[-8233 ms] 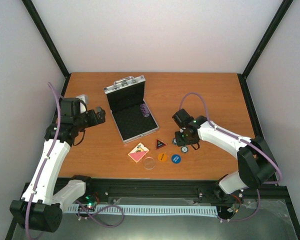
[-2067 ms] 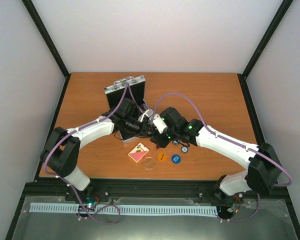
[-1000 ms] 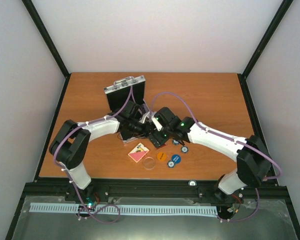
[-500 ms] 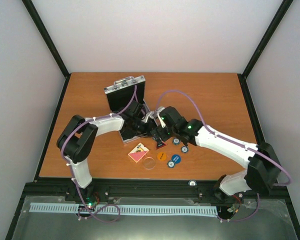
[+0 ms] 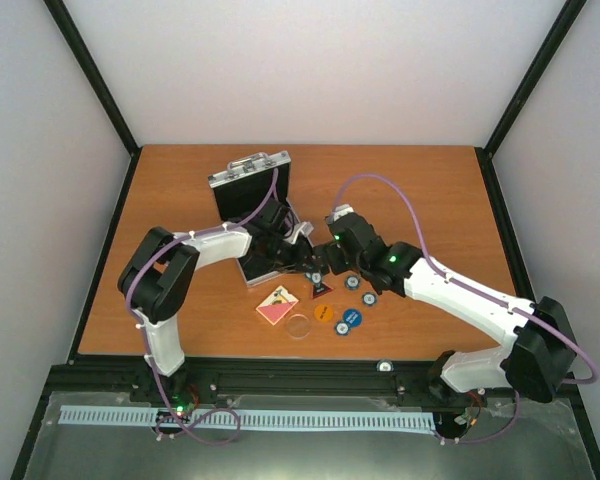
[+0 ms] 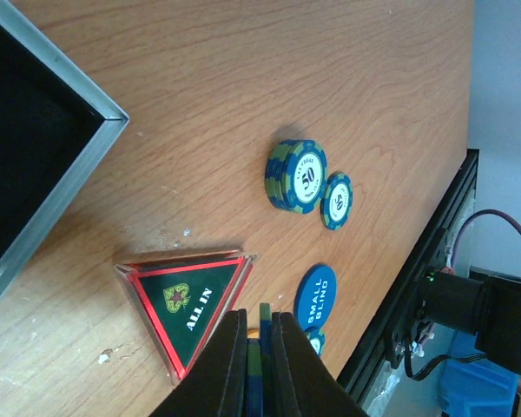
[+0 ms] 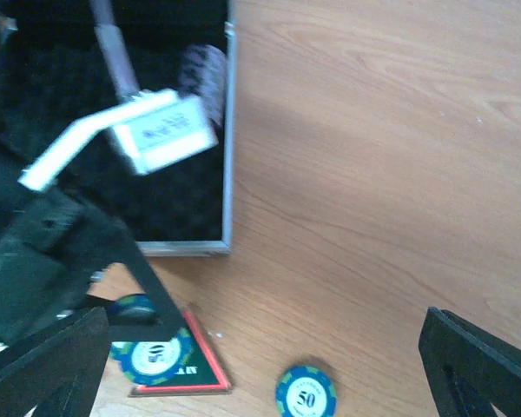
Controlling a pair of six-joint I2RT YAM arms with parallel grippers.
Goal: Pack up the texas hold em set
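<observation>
Case: the aluminium case (image 5: 248, 172) stands open, lid raised at its far side and black foam base facing up.
Left gripper: the left gripper (image 6: 259, 317) is pressed together on a thin stack of blue-green chips (image 7: 148, 354), just outside the case's front rim. The stack is over the ALL IN triangle (image 6: 187, 300). It hangs clear of the triangle.
Right gripper: the right gripper (image 7: 265, 330) is spread wide with nothing in it. It sits just off the case's front right corner, close to the left fingers.
Loose pieces: a short stack of 50 chips (image 6: 297, 176) and a single chip (image 6: 337, 200) lie right of the case's front corner. The SMALL BLIND disc (image 6: 315, 295), orange disc (image 5: 323, 313), clear disc (image 5: 298, 326) and pink card deck (image 5: 277, 305) lie nearer than the case's front rim.
Stage: judged early, as most of the set is outside the case.
Risk, grip: the pinched stack is thin, so a jolt could fan it or let a chip slide out.
Risk, rim: a low path into the foam could clip the metal rim and knock chips loose.
Risk, arms: both wrists crowd the same corner of the case, so either arm moving could strike the other or nudge the triangle.
</observation>
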